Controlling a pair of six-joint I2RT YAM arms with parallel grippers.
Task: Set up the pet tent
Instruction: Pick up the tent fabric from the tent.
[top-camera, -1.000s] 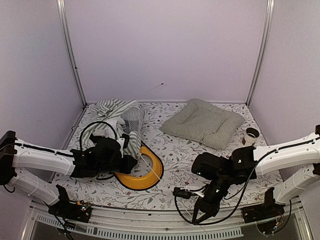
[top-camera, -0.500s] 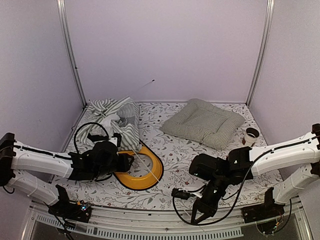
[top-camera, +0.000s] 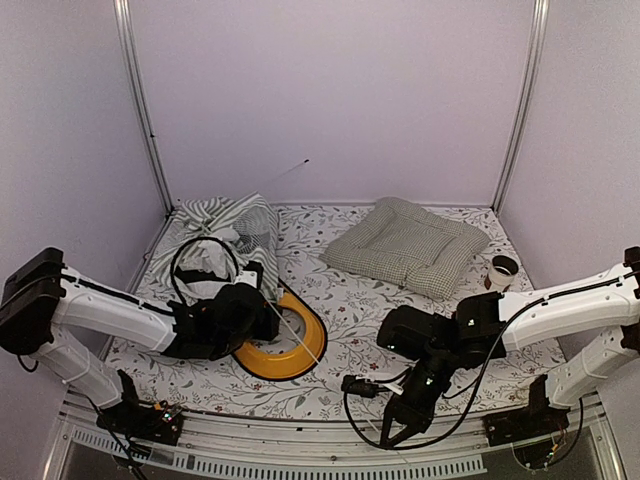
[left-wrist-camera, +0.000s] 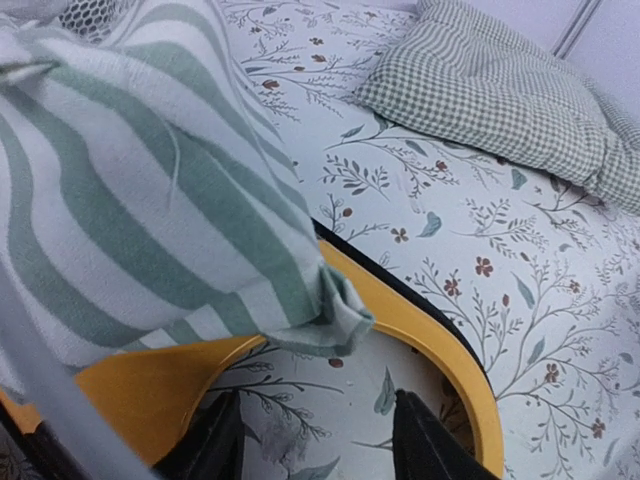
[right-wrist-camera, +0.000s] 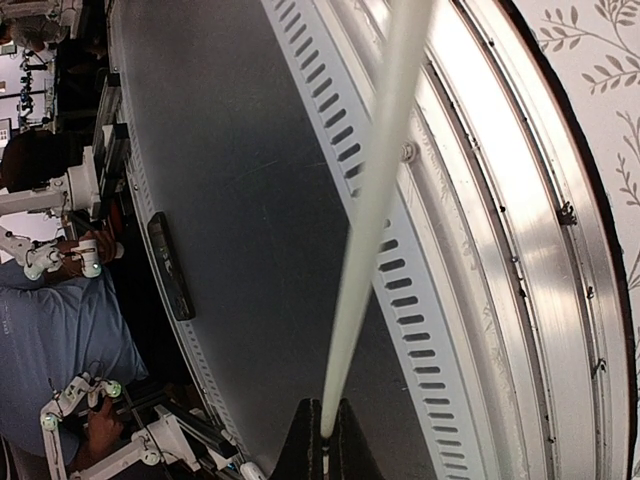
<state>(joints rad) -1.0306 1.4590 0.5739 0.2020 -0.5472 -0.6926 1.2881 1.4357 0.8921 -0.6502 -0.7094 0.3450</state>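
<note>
Left wrist view: L gripper (left-wrist-camera: 318, 402) has fingers spread, nothing betw. them but the table (left-wrist-camera: 520, 270). Just past the tips, at 11 o'clock, hangs a corner of the pet tent (left-wrist-camera: 150, 220), its striped bulk running off to 9–10 o'clock. Under it the yellow ring (left-wrist-camera: 455, 350) curves from 8 to 4 o'clock. We can't tell if fabric touches ring.

R gripper (right-wrist-camera: 322, 432) is pinched on the end of a white pole (right-wrist-camera: 375, 200), long axis 6 to 12–1 o'clock, over the near rail (right-wrist-camera: 520, 200).

From the top view we judge L arm (top-camera: 110, 315) nearer: forearm low, wrist at the ring's 9 o'clock rim, tent heap at 12. R arm (top-camera: 560, 305) is well apart, wrist bent down at the near edge. The tent lies approx. 10–11 o'clock from R, so we'd say the pole must swing that way.
</note>
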